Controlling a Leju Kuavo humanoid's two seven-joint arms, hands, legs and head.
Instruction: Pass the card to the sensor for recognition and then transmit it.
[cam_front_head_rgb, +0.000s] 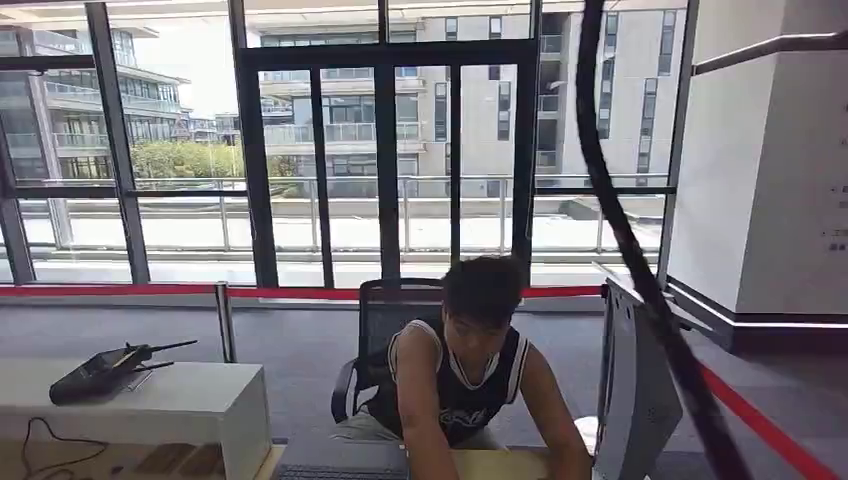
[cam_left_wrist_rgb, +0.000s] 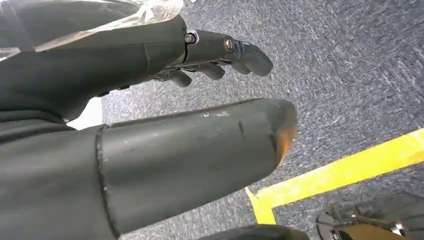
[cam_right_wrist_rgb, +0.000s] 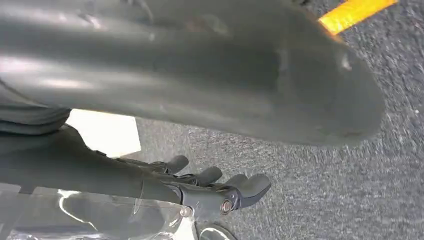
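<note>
Both arms hang over carpet; left robot hand (cam_left_wrist_rgb: 200, 55) and right robot hand (cam_right_wrist_rgb: 200, 187) spread, holding nothing. Card, sensor unseen; step unclear.

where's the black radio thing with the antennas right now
In the head view it lies at the left, on the white counter, with the black radio left of the seated person.

My head camera faces forward at the windows (cam_front_head_rgb: 380, 150); both wrist cameras look down, close, sharing carpet (cam_left_wrist_rgb: 360, 65).
</note>
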